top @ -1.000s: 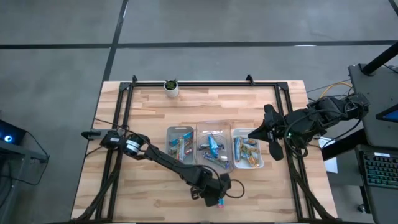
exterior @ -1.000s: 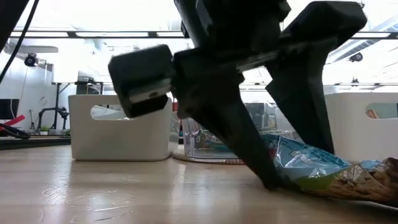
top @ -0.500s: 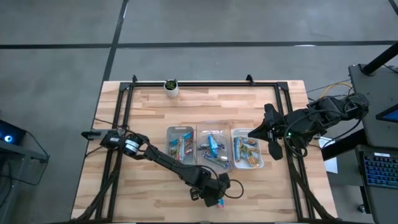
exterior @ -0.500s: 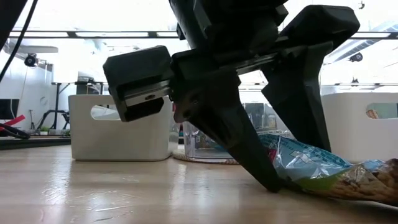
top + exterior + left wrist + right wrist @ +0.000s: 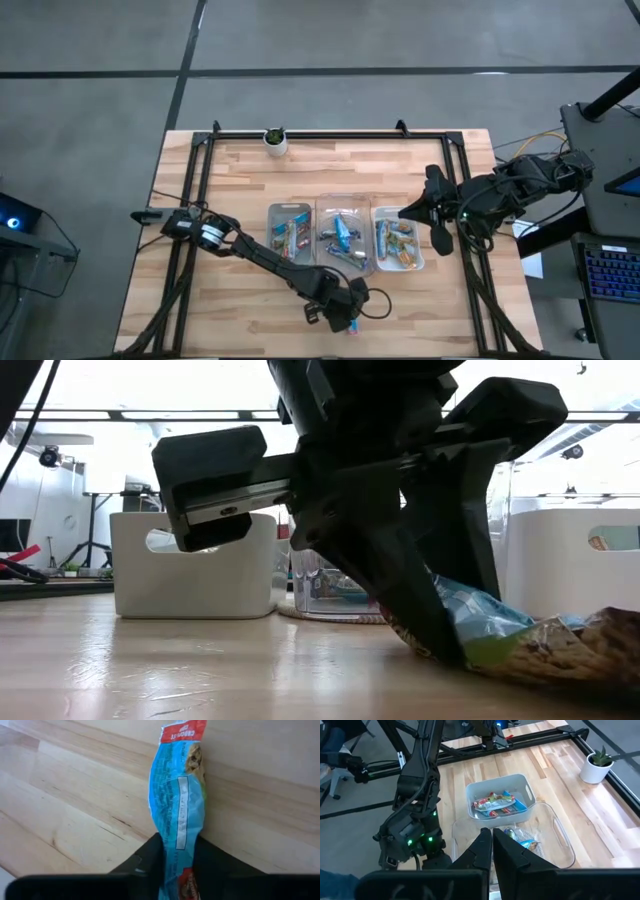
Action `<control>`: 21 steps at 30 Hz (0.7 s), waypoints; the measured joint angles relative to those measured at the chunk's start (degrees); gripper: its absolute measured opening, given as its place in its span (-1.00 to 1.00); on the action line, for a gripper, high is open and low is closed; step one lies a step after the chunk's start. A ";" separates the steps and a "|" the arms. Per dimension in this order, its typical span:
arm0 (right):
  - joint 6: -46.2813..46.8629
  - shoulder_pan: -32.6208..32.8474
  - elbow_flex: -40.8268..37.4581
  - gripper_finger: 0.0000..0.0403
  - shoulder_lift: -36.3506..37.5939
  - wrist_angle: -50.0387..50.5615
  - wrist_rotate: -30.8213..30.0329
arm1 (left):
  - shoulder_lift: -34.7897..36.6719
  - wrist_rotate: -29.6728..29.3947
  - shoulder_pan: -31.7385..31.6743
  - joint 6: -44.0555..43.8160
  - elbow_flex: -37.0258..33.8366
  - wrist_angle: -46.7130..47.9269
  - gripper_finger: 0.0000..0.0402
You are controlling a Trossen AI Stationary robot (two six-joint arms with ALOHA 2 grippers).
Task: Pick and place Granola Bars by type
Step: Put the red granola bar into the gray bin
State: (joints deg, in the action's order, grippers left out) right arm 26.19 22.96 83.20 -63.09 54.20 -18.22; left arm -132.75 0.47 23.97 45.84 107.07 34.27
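A blue-wrapped granola bar [image 5: 177, 795] lies on the wooden table close to its near edge, in front of the middle tray. My left gripper [image 5: 177, 849] comes down on it at a slant and is shut on it; the low view shows the same gripper [image 5: 440, 645] and bar [image 5: 510, 645]. My right gripper [image 5: 406, 213] hangs shut above the right tray, holding nothing. Three trays stand in a row at mid-table, each with several bars inside. My left gripper pinches the blue bar's two long sides [image 5: 167, 842] between its two fingers, near the end closest to the wrist. The fingers slant down from above and lie across the bar. The wrapper is squeezed narrow there. The bar's far part [image 5: 182, 740] rests on the table.
The left tray [image 5: 271, 212], the clear middle tray [image 5: 320, 205] and the right tray [image 5: 420, 262] sit side by side. A small white pot with a plant [image 5: 275, 141] stands at the far edge. A black frame rail [image 5: 330, 133] runs around the table.
My left gripper has shut on the blue bar without shifting its place; the gap between its fingers has narrowed and the wrapper has bunched between them. The bar stays on the table.
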 joint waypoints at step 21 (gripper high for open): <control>-0.91 0.00 0.00 -0.96 0.00 0.02 0.03 | 0.37 -6.32 0.13 -5.55 19.61 16.63 -0.72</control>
State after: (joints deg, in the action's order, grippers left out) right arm 25.28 22.96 83.20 -63.09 54.22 -18.20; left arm -132.37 -5.85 24.10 40.29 126.68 50.90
